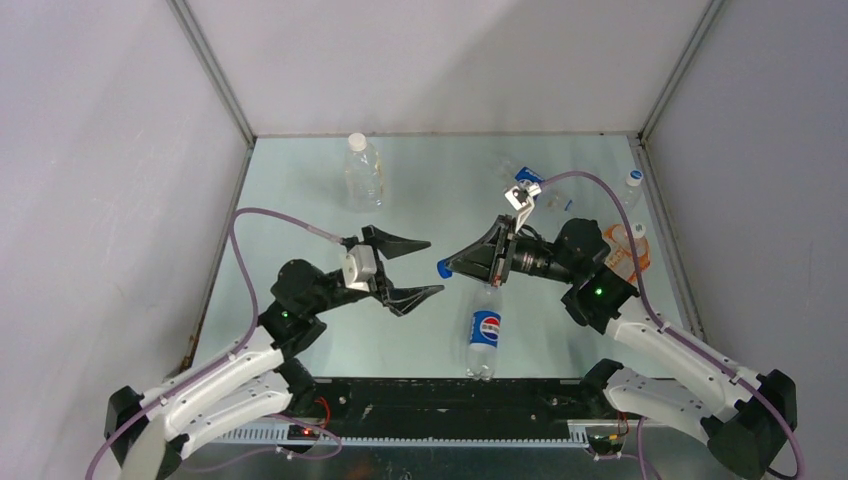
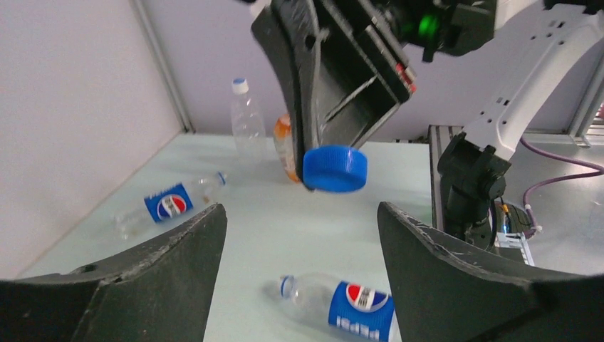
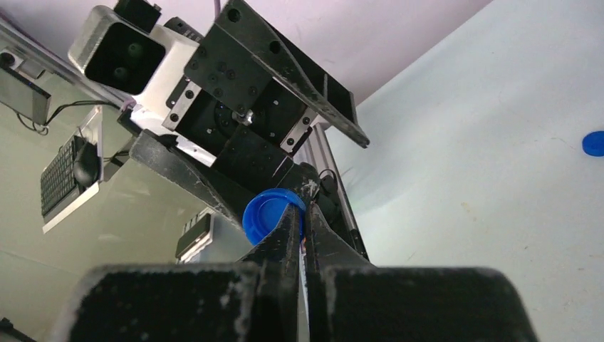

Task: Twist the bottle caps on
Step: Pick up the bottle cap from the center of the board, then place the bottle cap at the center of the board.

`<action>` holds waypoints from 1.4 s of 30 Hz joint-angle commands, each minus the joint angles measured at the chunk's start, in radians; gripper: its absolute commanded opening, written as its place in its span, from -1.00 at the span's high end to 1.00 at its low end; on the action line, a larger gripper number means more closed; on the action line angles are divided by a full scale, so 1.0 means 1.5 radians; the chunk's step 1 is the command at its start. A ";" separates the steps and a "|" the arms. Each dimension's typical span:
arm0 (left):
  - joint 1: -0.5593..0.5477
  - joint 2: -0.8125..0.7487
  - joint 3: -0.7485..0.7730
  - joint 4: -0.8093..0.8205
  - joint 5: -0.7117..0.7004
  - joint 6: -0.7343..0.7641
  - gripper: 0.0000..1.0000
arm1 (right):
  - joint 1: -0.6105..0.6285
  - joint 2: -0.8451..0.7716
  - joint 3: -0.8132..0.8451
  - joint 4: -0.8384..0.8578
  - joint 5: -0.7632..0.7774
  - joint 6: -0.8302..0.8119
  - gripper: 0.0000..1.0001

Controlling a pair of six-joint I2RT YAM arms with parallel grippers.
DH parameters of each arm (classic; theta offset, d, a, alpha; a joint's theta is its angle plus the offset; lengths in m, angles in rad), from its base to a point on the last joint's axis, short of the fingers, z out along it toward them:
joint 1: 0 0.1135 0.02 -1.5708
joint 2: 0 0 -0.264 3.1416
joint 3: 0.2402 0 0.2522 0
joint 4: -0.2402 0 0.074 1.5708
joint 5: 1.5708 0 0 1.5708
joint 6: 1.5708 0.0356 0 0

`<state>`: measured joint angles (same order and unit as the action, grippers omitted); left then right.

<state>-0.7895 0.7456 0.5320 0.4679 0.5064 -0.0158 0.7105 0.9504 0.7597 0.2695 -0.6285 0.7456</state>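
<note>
In the top view the right gripper [image 1: 455, 267] hides the neck of the Pepsi bottle [image 1: 484, 335]. Its fingers [image 3: 283, 241] cover part of the held cap [image 3: 262, 214]. It blocks most of the orange bottle [image 2: 283, 146]. The right wrist view's edge cuts off the loose cap [image 3: 593, 143]. The far bottles [image 1: 632, 183] look small but can be made out.

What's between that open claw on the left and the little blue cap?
Nothing, just open air between the left gripper and the blue cap; the left wrist view shows it best.

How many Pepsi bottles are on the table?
2. One Pepsi bottle lies at the table's near edge; the other lies farther off beside a wall. More may be hidden.
</note>
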 commanded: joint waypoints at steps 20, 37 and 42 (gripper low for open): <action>-0.045 0.048 0.053 0.109 0.053 0.042 0.07 | 0.029 -0.005 0.000 0.070 -0.002 0.025 0.99; -0.045 0.090 0.147 -0.181 -0.105 0.003 0.69 | -0.019 -0.103 0.000 -0.218 0.185 -0.070 -0.51; -0.046 0.181 0.252 -0.388 -0.208 -0.040 0.71 | -0.048 -0.172 0.002 -0.394 0.323 -0.095 -0.98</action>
<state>-0.8555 0.9283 0.8013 0.1577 0.3622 -0.0174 0.6636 0.7574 0.7559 -0.0772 -0.3565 0.6640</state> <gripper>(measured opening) 0.354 0.953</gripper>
